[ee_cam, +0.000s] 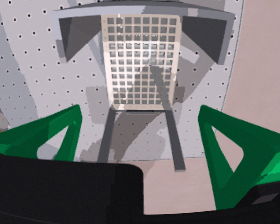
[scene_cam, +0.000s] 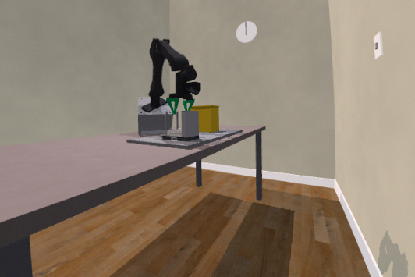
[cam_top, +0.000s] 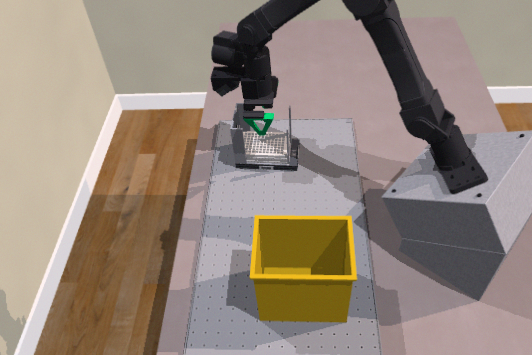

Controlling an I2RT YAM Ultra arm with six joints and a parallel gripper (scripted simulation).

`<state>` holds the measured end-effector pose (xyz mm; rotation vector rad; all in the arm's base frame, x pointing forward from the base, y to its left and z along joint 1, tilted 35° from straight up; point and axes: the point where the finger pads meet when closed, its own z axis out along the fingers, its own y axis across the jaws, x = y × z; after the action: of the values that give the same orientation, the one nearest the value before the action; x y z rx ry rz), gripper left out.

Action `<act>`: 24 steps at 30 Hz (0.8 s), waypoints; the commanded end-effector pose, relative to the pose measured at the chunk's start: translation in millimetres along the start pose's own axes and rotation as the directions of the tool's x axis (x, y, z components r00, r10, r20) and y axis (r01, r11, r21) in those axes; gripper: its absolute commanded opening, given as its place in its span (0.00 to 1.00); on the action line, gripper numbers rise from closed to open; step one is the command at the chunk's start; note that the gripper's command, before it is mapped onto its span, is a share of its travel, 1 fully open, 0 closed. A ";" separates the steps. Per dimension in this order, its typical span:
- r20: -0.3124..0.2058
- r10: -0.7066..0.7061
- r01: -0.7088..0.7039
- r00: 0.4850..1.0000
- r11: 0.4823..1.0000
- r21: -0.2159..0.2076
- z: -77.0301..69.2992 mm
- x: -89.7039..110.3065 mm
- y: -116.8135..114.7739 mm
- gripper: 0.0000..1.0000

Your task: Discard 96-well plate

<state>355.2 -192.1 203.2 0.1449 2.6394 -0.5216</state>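
The stack rack K1 [cam_top: 265, 144] stands at the far end of the perforated plate, with grey side walls and a thin post. The upper 96-well plate [cam_top: 264, 145] lies on top of it, a white grid of wells; it also shows in the wrist view [ee_cam: 141, 60]. The lower plate is hidden under it. My gripper [cam_top: 260, 123] with green fingers is open and empty, just above the rack's far edge. In the exterior view the gripper [scene_cam: 180, 104] hangs just over the rack [scene_cam: 183, 126]. The yellow bin W1 [cam_top: 302, 264] stands upright near the front, empty.
The arm's grey base block [cam_top: 462, 209] stands at the right of the table. The perforated plate carries both rack and bin. The table's left edge drops to a wooden floor [cam_top: 110, 229].
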 end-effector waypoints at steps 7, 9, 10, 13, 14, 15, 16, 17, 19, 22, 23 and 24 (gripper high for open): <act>0.039 0.004 -0.004 0.999 1.000 0.006 4.6 -9.1 -2.3 1.00; 0.039 0.004 -0.004 0.999 1.000 0.006 8.0 -9.2 -2.3 1.00; 0.039 0.004 -0.004 0.999 1.000 0.006 9.7 -9.3 -2.3 1.00; 0.039 0.003 -0.004 0.999 1.000 0.006 14.7 -9.5 -2.3 1.00; 0.039 0.003 -0.004 0.999 1.000 0.006 16.3 -9.5 -2.3 1.00; 0.039 0.003 -0.004 0.999 1.000 0.006 18.0 -9.6 -2.3 1.00; 0.039 0.003 -0.004 0.999 1.000 0.006 19.7 -9.7 -2.3 1.00; 0.039 0.003 -0.004 0.999 1.000 0.006 21.3 -9.7 -2.3 1.00; 0.039 0.003 -0.004 0.999 1.000 0.006 24.7 -9.8 -2.4 1.00; 0.039 0.003 -0.004 0.999 1.000 0.006 28.0 -10.0 -2.4 1.00; 0.039 0.003 -0.004 0.999 1.000 0.006 28.0 -10.0 -2.4 1.00; 0.039 0.003 -0.004 0.999 1.000 0.006 29.7 -10.0 -2.4 1.00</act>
<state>370.4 -204.8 177.0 0.1426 2.6341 -0.5219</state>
